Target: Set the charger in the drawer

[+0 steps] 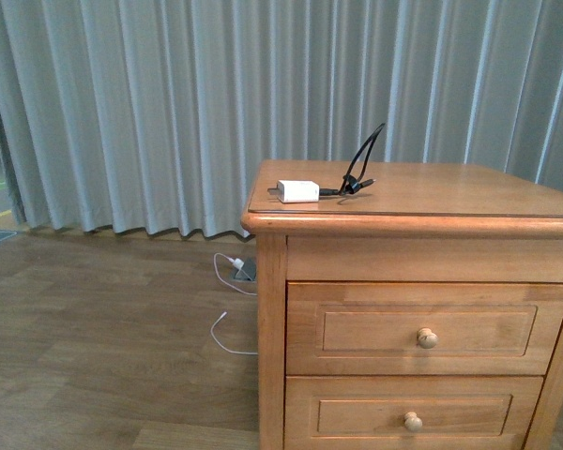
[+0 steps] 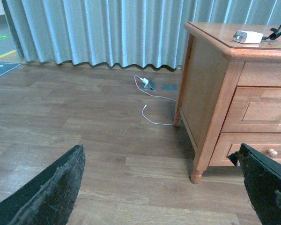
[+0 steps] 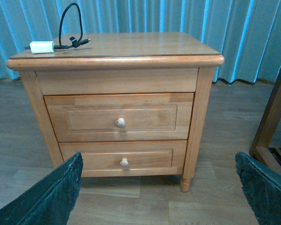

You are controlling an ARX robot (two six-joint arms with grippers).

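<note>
**Front view.** The nightstand (image 1: 422,202) is standing at 4 o'clock in the frame, before a grey curtain (image 1: 169,94). The charger (image 1: 297,191) is lying flat on its top, toward 10 o'clock of that surface and near the front edge. Its black cable (image 1: 364,159) is rising in a loop just beside the block, at its 2 o'clock. The drawer (image 1: 469,328) is sitting fully closed under the top, with its round knob (image 1: 427,338) centred on the panel. The lower drawer (image 1: 357,412) is sitting closed at its 6 o'clock. A white-cabled charger (image 1: 237,265) is lying on the floor (image 1: 94,337) at 9 o'clock of the nightstand, close to the curtain hem.

**Left wrist view.** The left gripper (image 2: 159,149) is hanging over bare floor (image 2: 61,117) with its dark fingers (image 2: 51,192) spread wide — gripping nothing. The nightstand (image 2: 206,79) is showing corner-on, well apart from the gripper. The charger (image 2: 247,36) is resting on its top, and the drawer (image 2: 262,110) is closed beneath. The white-cabled charger (image 2: 147,83) is lying between curtain and nightstand leg.

**Right wrist view.** The right gripper (image 3: 159,157) is facing the nightstand (image 3: 131,47) front, its fingers (image 3: 47,197) spread wide and empty. The charger (image 3: 41,47) is lying near one front corner of the top — the black cable (image 3: 68,23) is looping upward beside it. The drawer (image 3: 145,117) and lower drawer (image 3: 98,159) are both sitting closed. A wooden frame (image 3: 271,117) is standing just beside the nightstand.
</note>
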